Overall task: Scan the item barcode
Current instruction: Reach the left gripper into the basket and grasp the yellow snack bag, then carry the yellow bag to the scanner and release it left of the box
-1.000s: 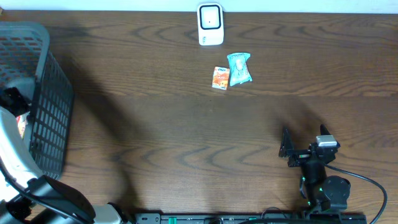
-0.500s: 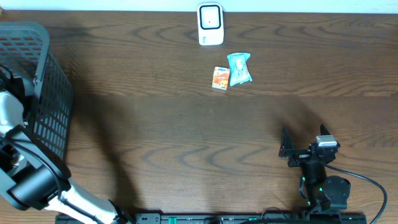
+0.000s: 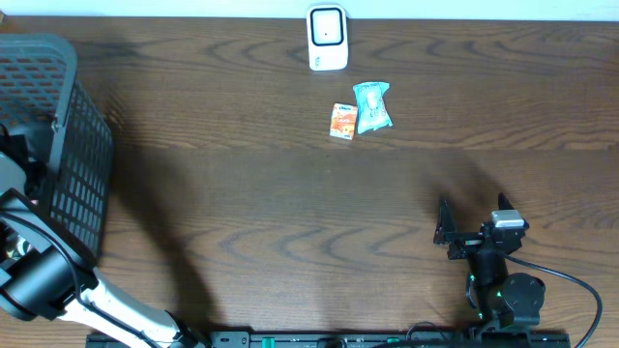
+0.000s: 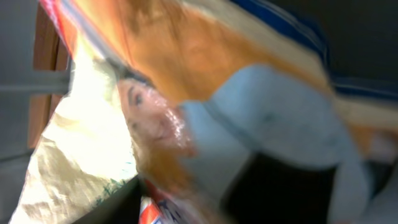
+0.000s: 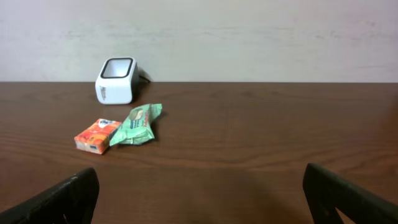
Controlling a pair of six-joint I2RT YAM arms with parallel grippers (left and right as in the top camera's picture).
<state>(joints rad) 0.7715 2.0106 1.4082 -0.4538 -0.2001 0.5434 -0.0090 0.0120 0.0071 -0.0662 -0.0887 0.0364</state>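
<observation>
My left arm (image 3: pixel 39 275) reaches over the near wall of the grey mesh basket (image 3: pixel 73 145), and its gripper is hidden inside. The left wrist view is blurred and filled by a glossy orange and pale blue packet (image 4: pixel 205 74) pressed close, with a cream packet (image 4: pixel 81 155) to its left; the jaws cannot be made out. The white scanner (image 3: pixel 328 39) (image 5: pixel 116 79) stands at the table's far edge. My right gripper (image 3: pixel 445 230) (image 5: pixel 202 205) rests open and holds nothing at the front right.
A small orange packet (image 3: pixel 343 121) (image 5: pixel 97 135) and a green packet (image 3: pixel 372 106) (image 5: pixel 140 124) lie side by side on the table just in front of the scanner. The basket takes up the far left of the table.
My left arm has shifted at the basket's near side, its wrist going deeper among the packets. The right arm and the items by the scanner have not moved.
</observation>
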